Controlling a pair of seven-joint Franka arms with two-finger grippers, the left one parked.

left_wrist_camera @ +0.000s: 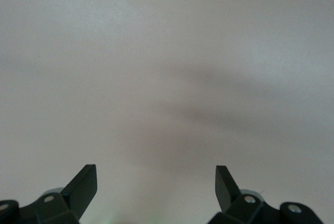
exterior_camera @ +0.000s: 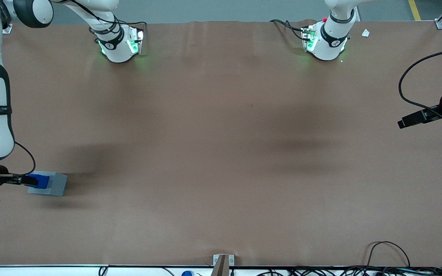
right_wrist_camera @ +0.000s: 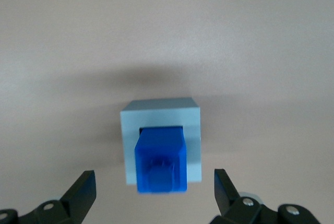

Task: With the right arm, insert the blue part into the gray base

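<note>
one blue part (right_wrist_camera: 160,158) sits in one gray base (right_wrist_camera: 160,113); the hand (right_wrist_camera: 154,190) hovers above, wide open and empty.

Two dark fingertips (left_wrist_camera: 83,187) of the parked arm's own tool stand well apart over a pale, blurred tabletop (left_wrist_camera: 167,51). Each rises from a black mount with a small round screw head. Soft grey shadow streaks (left_wrist_camera: 209,109) cross the bare surface between and above them.

blue part (right_wrist_camera: 160,157), light gray base (right_wrist_camera: 160,115), black gripper (right_wrist_camera: 155,192)
</note>
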